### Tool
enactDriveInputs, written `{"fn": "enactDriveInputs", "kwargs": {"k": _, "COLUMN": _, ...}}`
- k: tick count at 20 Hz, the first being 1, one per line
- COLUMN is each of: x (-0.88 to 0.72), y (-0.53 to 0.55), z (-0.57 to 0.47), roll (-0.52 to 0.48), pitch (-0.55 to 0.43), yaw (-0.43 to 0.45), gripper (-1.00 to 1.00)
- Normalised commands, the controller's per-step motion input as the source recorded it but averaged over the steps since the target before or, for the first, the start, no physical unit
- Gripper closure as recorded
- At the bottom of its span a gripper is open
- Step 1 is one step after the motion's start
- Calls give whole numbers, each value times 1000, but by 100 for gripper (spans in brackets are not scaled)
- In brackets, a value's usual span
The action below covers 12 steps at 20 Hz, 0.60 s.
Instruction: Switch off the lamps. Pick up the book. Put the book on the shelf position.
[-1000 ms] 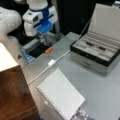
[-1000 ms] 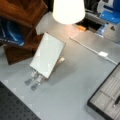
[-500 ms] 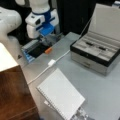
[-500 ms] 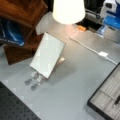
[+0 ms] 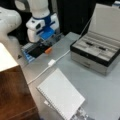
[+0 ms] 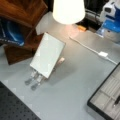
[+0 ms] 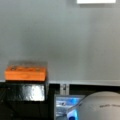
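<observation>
Book (image 5: 61, 96) leans on its stand, long axis running toward a front view's bottom right, coils on its left edge. Lamp (image 6: 68, 10) still glows. Gripper (image 5: 46, 42) hovers over the orange switch (image 7: 25, 72); can't tell its jaws.

A grey case (image 5: 100, 53) with a black rim lies open at three o'clock on the counter (image 5: 100, 90); a white cable (image 5: 51, 63) crosses toward nine.
</observation>
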Motion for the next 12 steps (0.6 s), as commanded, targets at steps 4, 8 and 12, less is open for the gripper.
{"fn": "enactDriveInputs", "kwargs": {"k": 4, "x": -72, "y": 134, "z": -104, "roll": 82, "pitch": -94, "yaw": -18, "gripper": 100}}
{"fn": "enactDriveInputs", "kwargs": {"k": 8, "x": -31, "y": 85, "z": -130, "roll": 77, "pitch": -92, "yaw": -14, "gripper": 100}}
{"fn": "enactDriveInputs", "kwargs": {"k": 12, "x": -28, "y": 42, "z": -157, "roll": 73, "pitch": -80, "yaw": 6, "gripper": 100}}
